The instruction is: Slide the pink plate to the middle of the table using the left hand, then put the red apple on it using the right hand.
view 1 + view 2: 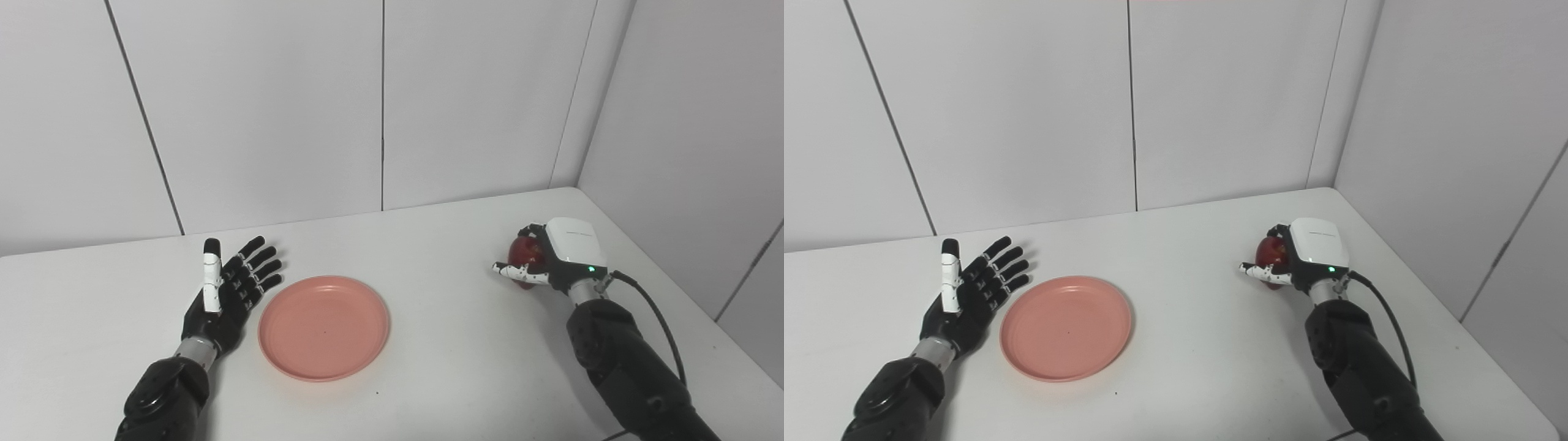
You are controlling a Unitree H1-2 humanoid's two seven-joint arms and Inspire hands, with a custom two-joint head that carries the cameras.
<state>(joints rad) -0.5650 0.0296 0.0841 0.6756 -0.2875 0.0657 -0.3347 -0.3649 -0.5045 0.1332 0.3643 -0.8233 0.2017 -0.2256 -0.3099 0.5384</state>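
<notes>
pink plate (324, 327) lying flat on the white table (441, 245), just beside the fingertips of the left hand (228, 294), on the side the fingers lean toward. nothing on the plate, bare all the way to the rim. looks hard, smooth and light, so probably easy to slide with a soft push on the rim. could skid too far if pushed hard. no lifting needed, just fingers flat against the edge.

left hand open, palm up, fingers (260, 266) spread apart and holding nothing. thumb sticking up. a thin gap between fingers and plate rim, not touching as far as can be told.

red apple (1271, 252) far off to the right, well apart from the plate, tucked inside the right hand (1298, 257). fingers curled around the apple from the far side, thumb reaching under the near side. mostly hidden by the white back of the hand, so hard to say how tight the hold is. cannot tell if the apple sits on the table or hangs a bit above it.

apple looks round, firm and shiny, maybe a little slippery, heavier than the plate. best held around the fat middle, fingers on one side and thumb on the other. might roll on the plate if let go too high, so a low, gentle set-down in the plate's middle looks wise.
</notes>
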